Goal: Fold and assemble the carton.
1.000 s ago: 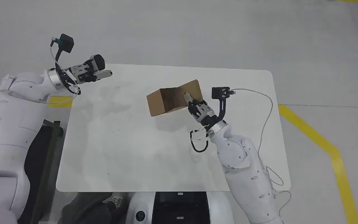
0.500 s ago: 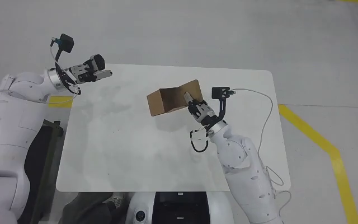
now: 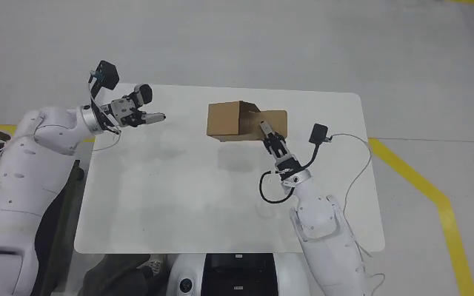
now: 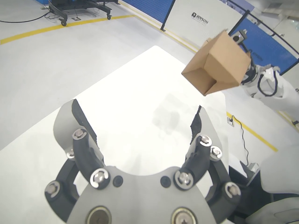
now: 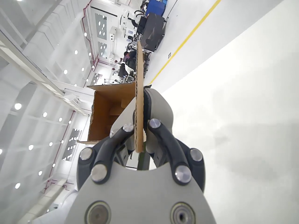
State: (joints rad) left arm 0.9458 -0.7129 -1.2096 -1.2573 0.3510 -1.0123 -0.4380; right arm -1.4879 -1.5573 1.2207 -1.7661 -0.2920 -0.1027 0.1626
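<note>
A brown cardboard carton [image 3: 231,120] hangs in the air over the far middle of the white table [image 3: 185,207], half unfolded with one end open. My right gripper [image 3: 266,131] is shut on a flap at the carton's right side; in the right wrist view the flap's edge [image 5: 139,94] runs between the two fingers and the hollow carton [image 5: 105,115] lies beyond. My left gripper [image 3: 157,117] is open and empty above the table's far left corner, well apart from the carton [image 4: 216,66], with its fingers [image 4: 80,122] spread wide.
The table top is bare white, with free room across the middle and near side. A thin cable [image 3: 355,140] trails from the right arm over the table's right part. Yellow floor lines [image 3: 422,185] run beside the table.
The right arm has swung the carton toward the far side and turned it level. The left arm has moved right, in over the table's corner, closer to the carton.
</note>
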